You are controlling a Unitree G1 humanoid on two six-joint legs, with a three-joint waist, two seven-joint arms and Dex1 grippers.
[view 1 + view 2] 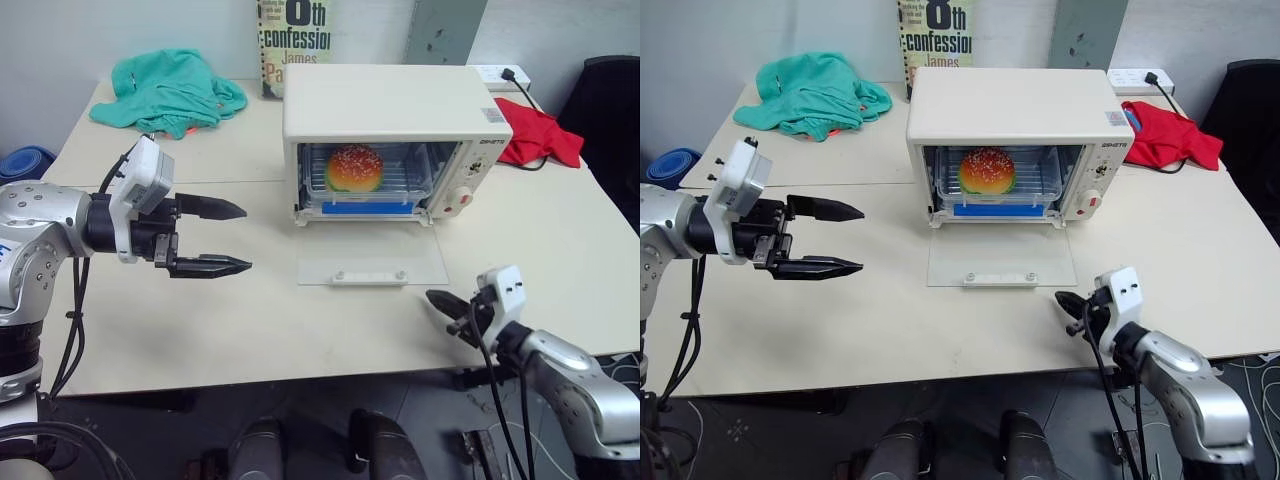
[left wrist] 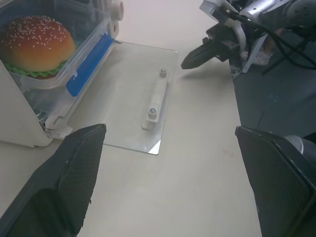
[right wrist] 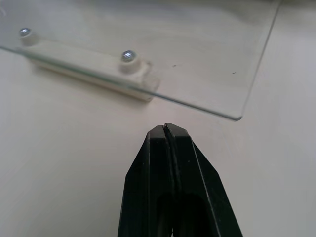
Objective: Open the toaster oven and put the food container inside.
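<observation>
The cream-white toaster oven stands at the table's middle back, its glass door folded flat onto the table with the bar handle at the near edge. Inside the oven sits the clear food container with a blue clip strip at the front and a sesame burger in it. My left gripper hovers open and empty to the left of the door, fingers pointing toward it. My right gripper is shut and empty, low over the table just beyond the door's near right corner.
A green cloth lies at the back left, a red cloth and a power strip at the back right. A book stands behind the oven. Bare tabletop spreads in front.
</observation>
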